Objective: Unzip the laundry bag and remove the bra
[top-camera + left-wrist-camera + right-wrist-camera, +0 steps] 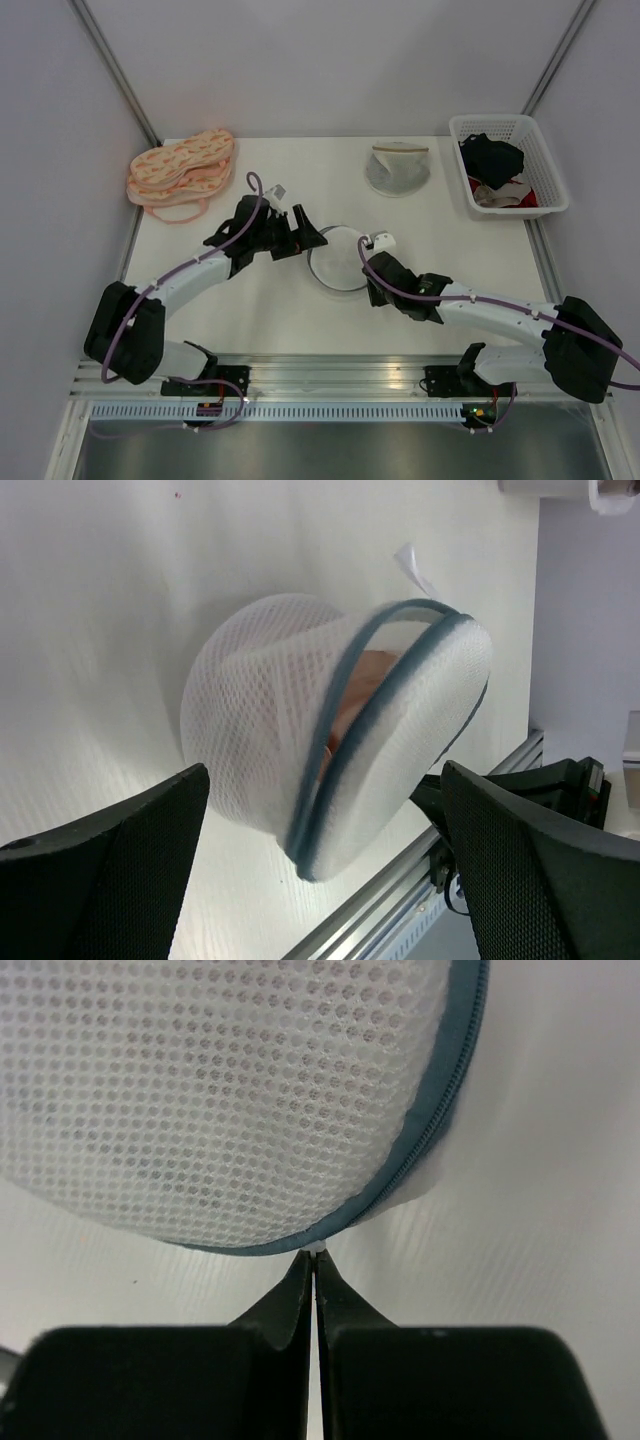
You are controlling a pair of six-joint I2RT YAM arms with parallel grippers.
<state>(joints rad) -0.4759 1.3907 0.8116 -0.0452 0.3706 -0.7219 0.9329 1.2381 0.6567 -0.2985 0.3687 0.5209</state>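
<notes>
Your right claw (pixel 315 1260) was pinched shut, its tips meeting on a tiny white zip tab (pixel 317 1248) at the edge of the laundry bag (pixel 230 1090). Your left claw (pixel 325 770) stood wide, a finger to each side of the bag and not closed on it. The bag sat mid-tabletop (pixel 90 600) between both arms. Its blue-grey zip (pixel 350 740) was already parted along one stretch, and the bra (pixel 362 680) showed pink through the gap. By my reckoning the bag was very light and springy. The hoop held the dome and the mesh gave, so a pull on the tab would likely have dragged the whole thing unless you braced the rim. The bra looked soft and limp, best taken by a pinch of fabric at the opening, minding that its straps could snag.
</notes>
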